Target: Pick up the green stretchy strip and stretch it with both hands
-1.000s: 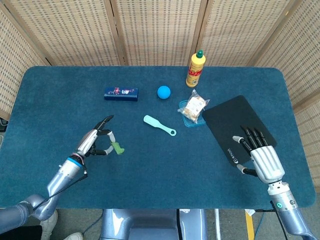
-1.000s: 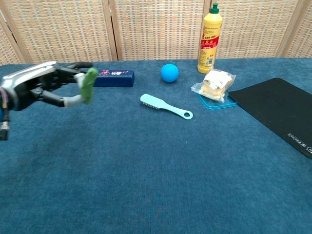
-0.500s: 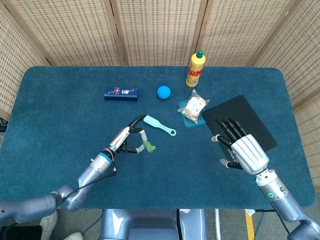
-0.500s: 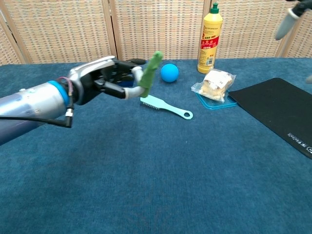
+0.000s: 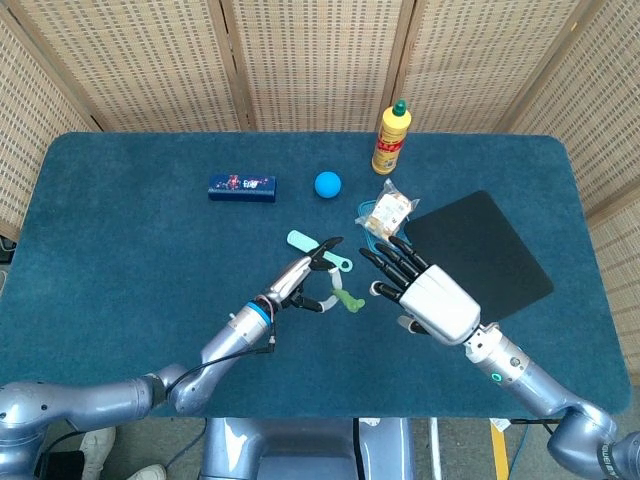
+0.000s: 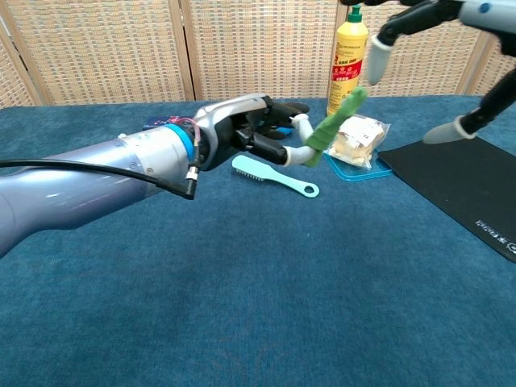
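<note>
On the table (image 5: 120,250), a ball (image 5: 327,183) lies between a box (image 5: 242,187) at left and a bottle (image 5: 391,137) behind right.

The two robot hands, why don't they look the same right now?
The left hand pinches the green strip and lifts it off the table; the right hand holds nothing. The left hand's fingers are drawn together around the strip; the right hand's fingers are spread wide. Both are silver with dark fingers.

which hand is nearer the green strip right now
Left. The left hand holds the green strip in its fingers; the right hand is open just to the strip's right, not touching it.
</note>
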`<state>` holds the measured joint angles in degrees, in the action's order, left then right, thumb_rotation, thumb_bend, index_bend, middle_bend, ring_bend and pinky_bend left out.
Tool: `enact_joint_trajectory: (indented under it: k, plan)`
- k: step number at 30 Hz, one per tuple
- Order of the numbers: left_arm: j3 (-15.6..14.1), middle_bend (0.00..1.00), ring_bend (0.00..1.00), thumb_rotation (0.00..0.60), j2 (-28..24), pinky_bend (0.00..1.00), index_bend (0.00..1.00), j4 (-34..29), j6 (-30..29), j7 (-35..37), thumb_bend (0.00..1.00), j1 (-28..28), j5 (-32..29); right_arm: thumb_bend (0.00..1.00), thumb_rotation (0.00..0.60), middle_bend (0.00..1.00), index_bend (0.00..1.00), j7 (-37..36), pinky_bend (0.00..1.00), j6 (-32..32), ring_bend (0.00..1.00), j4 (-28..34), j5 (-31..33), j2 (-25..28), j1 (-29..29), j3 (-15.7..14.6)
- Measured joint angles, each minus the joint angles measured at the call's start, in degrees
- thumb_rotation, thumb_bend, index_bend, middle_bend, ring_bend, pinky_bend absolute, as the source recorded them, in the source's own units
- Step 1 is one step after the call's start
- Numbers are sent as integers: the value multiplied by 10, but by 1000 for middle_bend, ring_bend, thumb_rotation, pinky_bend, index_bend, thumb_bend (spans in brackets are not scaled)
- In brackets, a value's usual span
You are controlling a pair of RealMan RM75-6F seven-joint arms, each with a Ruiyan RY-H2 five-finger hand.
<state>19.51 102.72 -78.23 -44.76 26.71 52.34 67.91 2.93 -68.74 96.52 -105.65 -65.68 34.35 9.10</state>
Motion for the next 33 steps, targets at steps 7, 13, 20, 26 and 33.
enact_joint_trajectory:
  k: [7, 13, 20, 26, 33]
  plan:
    - [7, 0, 0, 600, 9, 0, 834, -5, 3, -19, 529, 9, -14, 309, 600, 69, 442, 46, 0, 33, 0, 24, 6, -6, 27, 5]
    - [7, 0, 0, 600, 7, 0, 835, -9, 1, -41, 529, 13, -15, 378, 600, 89, 472, 68, 0, 50, 0, 37, 20, -9, 39, 6]
    - [8, 0, 0, 600, 4, 0, 835, -15, 6, -50, 528, 15, -27, 431, 600, 98, 496, 85, 0, 53, 0, 46, 37, -9, 46, 8]
    - [8, 0, 0, 600, 5, 0, 835, -17, 6, -50, 528, 15, -28, 438, 600, 104, 510, 85, 0, 50, 0, 48, 37, -9, 47, -1]
    - [8, 0, 0, 600, 5, 0, 835, -23, 6, -54, 528, 15, -30, 475, 600, 111, 552, 83, 0, 46, 0, 47, 38, -9, 49, -5]
